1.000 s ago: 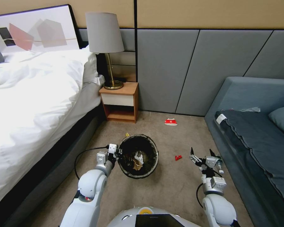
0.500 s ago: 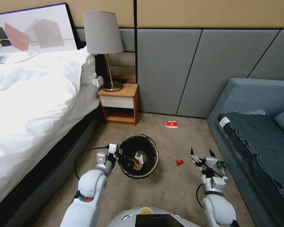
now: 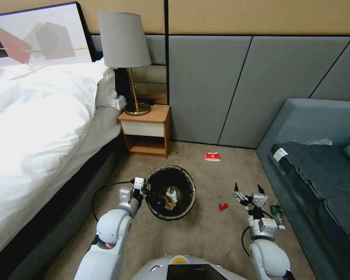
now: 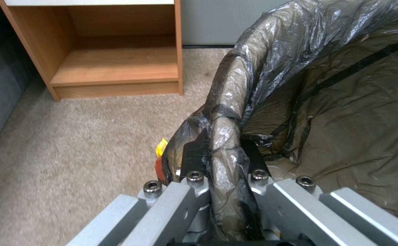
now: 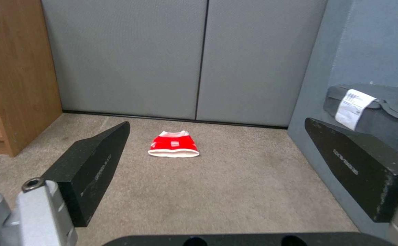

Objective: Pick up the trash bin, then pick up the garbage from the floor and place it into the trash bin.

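1. A white bed (image 3: pixel 39 116) lay to the robot's left, a grey sofa (image 3: pixel 319 163) to its right.
2. The trash bin (image 3: pixel 170 192) hung above the carpet (image 3: pixel 206 233), the left gripper (image 4: pixel 222 160) clamped on its bag-covered rim.
3. The right gripper (image 3: pixel 248 191) hovered with fingers spread wide, holding nothing.
4. A red-and-white wrapper (image 5: pixel 174 145) lay near the wall; a red scrap (image 3: pixel 223 206) and a small bottle (image 3: pixel 277 214) flanked the right gripper.
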### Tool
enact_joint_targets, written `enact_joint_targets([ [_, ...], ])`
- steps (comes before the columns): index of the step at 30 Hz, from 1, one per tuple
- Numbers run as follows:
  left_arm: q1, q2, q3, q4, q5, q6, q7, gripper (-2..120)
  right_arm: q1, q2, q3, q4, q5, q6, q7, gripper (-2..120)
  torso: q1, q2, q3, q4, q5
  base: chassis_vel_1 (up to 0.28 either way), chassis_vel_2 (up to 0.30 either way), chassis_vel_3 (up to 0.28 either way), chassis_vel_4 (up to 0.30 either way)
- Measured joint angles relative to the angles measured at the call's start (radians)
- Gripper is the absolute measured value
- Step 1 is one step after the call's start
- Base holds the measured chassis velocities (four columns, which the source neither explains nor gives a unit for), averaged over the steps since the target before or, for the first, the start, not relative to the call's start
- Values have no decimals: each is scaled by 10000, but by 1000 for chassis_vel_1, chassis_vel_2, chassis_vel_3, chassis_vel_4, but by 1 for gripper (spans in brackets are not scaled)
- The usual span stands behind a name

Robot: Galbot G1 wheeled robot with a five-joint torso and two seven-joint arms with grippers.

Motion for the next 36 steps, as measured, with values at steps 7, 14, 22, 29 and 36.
enact_joint_targets([
  [7,-2,-2,3,4,0,0,0,1,14,-6,-1,-19,0,-2,1,100,0,0,0,0,1,-74,77,80,-79],
  [14,-14,-1,0,17,1,-1,2,1,45,-15,-4,-76,-4,-9,1,100,0,0,0,0,-1,-92,79,81,-81],
  [22,-28,9,-40,36,-6,-6,6,1,59,11,-7,-160,-29,-7,2,100,0,0,0,1,0,-41,56,61,-52],
  [29,-34,-1,-55,48,-27,-18,9,1,81,17,-16,-281,-39,0,-6,100,0,0,0,0,0,0,0,0,0],
  [36,-8,19,-86,16,-68,-21,7,1,328,-679,134,-1707,897,-993,-432,100,0,0,0,0,1,0,0,0,0],
])
